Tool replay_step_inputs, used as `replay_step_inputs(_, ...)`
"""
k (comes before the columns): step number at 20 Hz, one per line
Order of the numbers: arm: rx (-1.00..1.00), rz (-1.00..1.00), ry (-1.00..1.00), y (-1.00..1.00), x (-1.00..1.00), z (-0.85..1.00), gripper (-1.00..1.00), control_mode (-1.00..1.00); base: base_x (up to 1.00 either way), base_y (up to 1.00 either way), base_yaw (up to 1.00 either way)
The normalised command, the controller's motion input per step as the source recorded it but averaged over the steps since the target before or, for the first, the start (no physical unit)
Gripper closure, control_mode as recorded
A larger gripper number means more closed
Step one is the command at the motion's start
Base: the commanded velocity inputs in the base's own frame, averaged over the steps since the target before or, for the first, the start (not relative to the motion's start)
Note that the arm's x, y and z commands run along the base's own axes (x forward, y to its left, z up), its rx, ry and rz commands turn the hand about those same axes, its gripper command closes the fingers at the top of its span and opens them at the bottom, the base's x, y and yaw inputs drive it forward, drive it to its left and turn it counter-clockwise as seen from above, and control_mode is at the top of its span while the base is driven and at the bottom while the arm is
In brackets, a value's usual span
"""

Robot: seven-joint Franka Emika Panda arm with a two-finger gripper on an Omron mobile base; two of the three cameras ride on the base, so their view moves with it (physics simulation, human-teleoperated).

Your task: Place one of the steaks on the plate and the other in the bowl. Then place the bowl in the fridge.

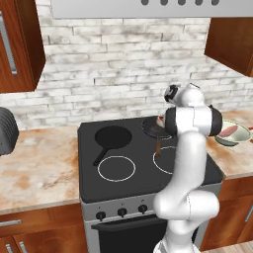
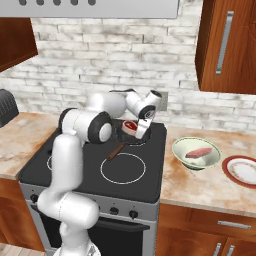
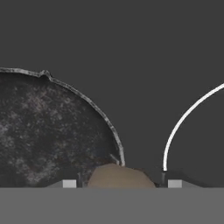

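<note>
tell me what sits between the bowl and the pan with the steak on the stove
In the right base view, nothing sits there: between the bowl and the pan lie only bare black stovetop and a strip of bare counter.

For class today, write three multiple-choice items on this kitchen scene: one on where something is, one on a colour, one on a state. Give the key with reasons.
1. Where is the bowl?
A. on the counter right of the stove
B. on a burner
C. inside the fridge

2. What colour is the plate's rim?
A. blue
B. red
C. black

3. What does the bowl hold?
A. nothing
B. a pan
C. a steak

Key: 1 A, the bowl stands on the marble counter beside the stove. 2 B, a red ring circles the plate's white middle. 3 C, a red slab, one steak, lies in the bowl.
</note>
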Motion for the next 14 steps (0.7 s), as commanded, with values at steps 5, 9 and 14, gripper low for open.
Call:
replay_step_inputs(5, 0.00, -0.03, -0.04, 0.22, -0.92, 0.22, 1.00, -1.00, 0.00, 0.00, 0.00)
replay_step_inputs(9, 0.00, -0.03, -0.02, 0.37, -0.96, 0.34, 1.00, -1.00, 0.00, 0.00, 0.00)
replay_step_inputs(14, 0.00, 0.00, 0.00, 0.37, -0.93, 0.49, 1.00, -1.00, 0.00, 0.00, 0.00)
